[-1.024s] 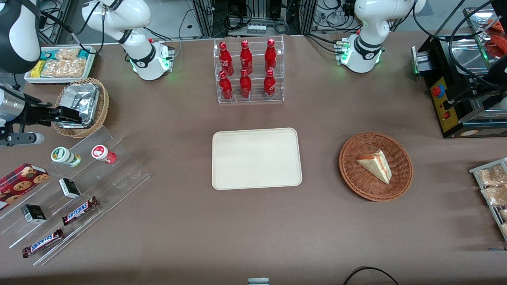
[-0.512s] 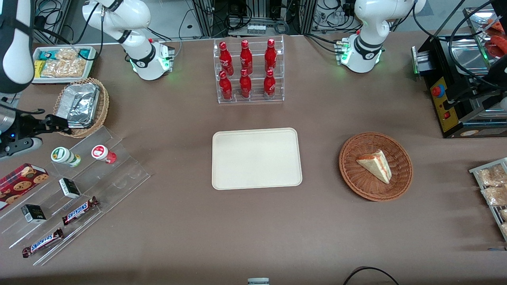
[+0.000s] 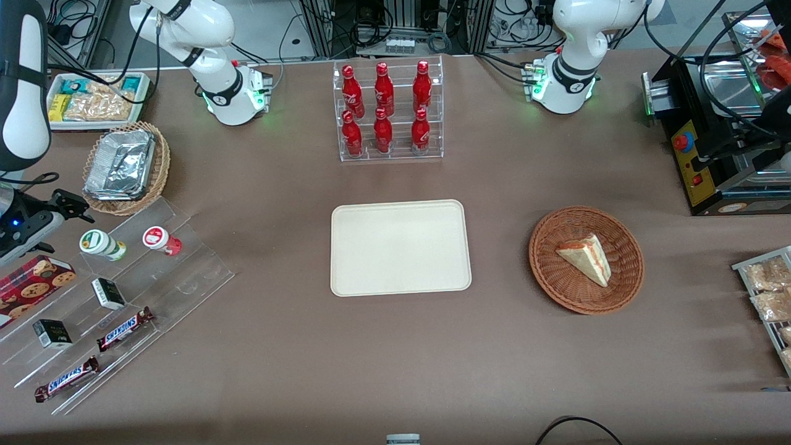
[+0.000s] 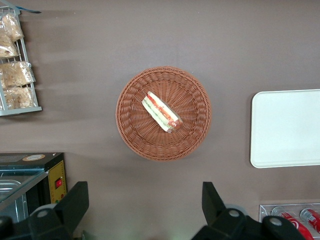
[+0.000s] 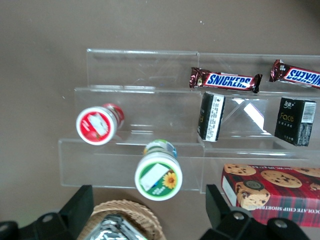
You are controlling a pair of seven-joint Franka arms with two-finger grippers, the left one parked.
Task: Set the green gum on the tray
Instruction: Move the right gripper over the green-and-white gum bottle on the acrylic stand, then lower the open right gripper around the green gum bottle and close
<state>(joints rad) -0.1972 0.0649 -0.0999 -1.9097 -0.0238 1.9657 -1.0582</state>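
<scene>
Gripper [image 3: 77, 209] moved off foil-filled basket [image 3: 126, 167] toward table's working-arm end, now apparently just above green gum [image 3: 102, 244].

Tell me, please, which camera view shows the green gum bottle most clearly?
The right wrist view shows the green gum best: close, lid toward the camera, on the clear stepped stand, between the open gripper fingers. The front view shows it small, beside the red-lidded gum. The left wrist view does not show it.

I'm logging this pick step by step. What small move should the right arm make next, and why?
Probably lower the gripper straight onto the green gum: its fingers are open and the bottle stands upright on the clear stepped rack, apart from the red gum. The tray has nothing on it yet.
</scene>
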